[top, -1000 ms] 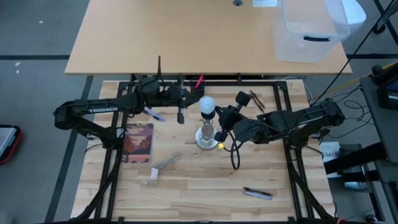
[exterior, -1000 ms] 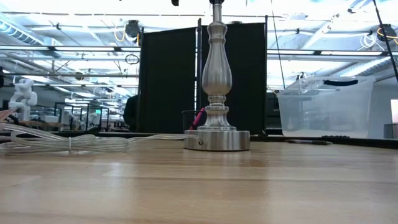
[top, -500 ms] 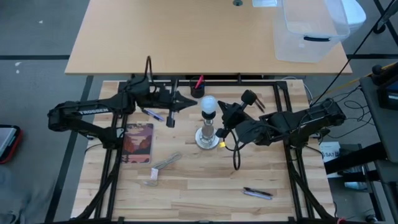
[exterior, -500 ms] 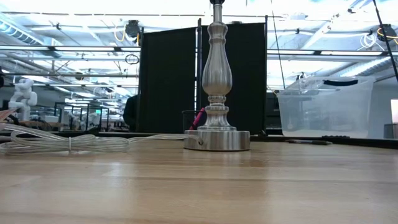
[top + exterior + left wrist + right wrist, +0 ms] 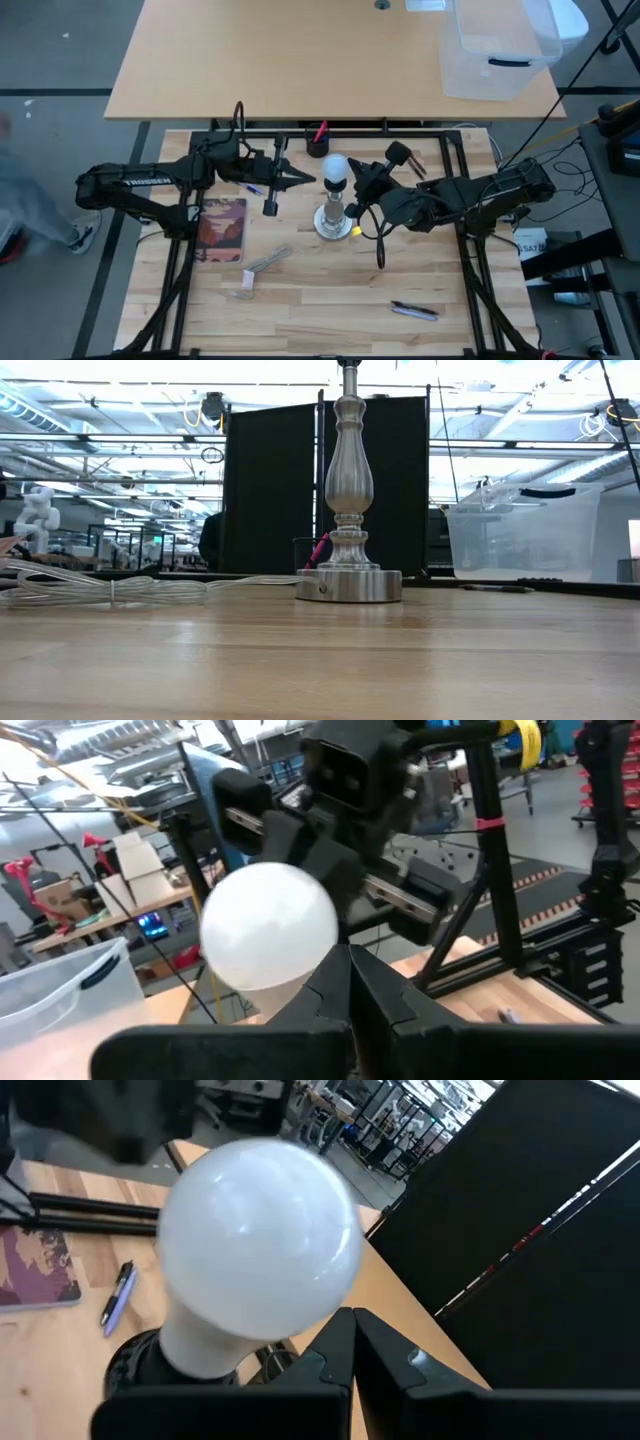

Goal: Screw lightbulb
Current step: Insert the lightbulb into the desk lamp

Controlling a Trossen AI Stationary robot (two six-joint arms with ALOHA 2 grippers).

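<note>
The frosted white lightbulb (image 5: 333,170) sits upright on top of the silvery socket stand (image 5: 333,218), whose disc foot (image 5: 349,584) rests on the wooden table. My left gripper (image 5: 311,180) is shut, its tips level beside the globe (image 5: 268,925) on the bulb's left. My right gripper (image 5: 357,186) is shut, its tips close beside the globe (image 5: 260,1240) on the bulb's right. The low view shows only the stand's post and foot; the bulb and both grippers are above its top edge. My left gripper's shut fingertips (image 5: 345,970) stand by the globe's lower side (image 5: 315,965), coming level from the table's left; I cannot tell whether they touch it. My right gripper's shut fingertips (image 5: 345,1330) stand by the globe's lower side (image 5: 320,1305), coming from the table's right; I cannot tell whether they touch it.
A book (image 5: 222,230), a blue pen (image 5: 248,185) and a bundled white cord (image 5: 262,264) lie left of the stand. Another pen (image 5: 413,311) lies near right. A black cup (image 5: 317,147) stands behind. A clear bin (image 5: 500,50) sits on the far table. A person passes at the left edge (image 5: 30,210).
My left gripper has drawn a little toward the table's near edge beside the bulb and has rolled about its own axis. My right gripper has shifted slightly toward the far edge beside the bulb. The bulb and stand have stayed in place.
</note>
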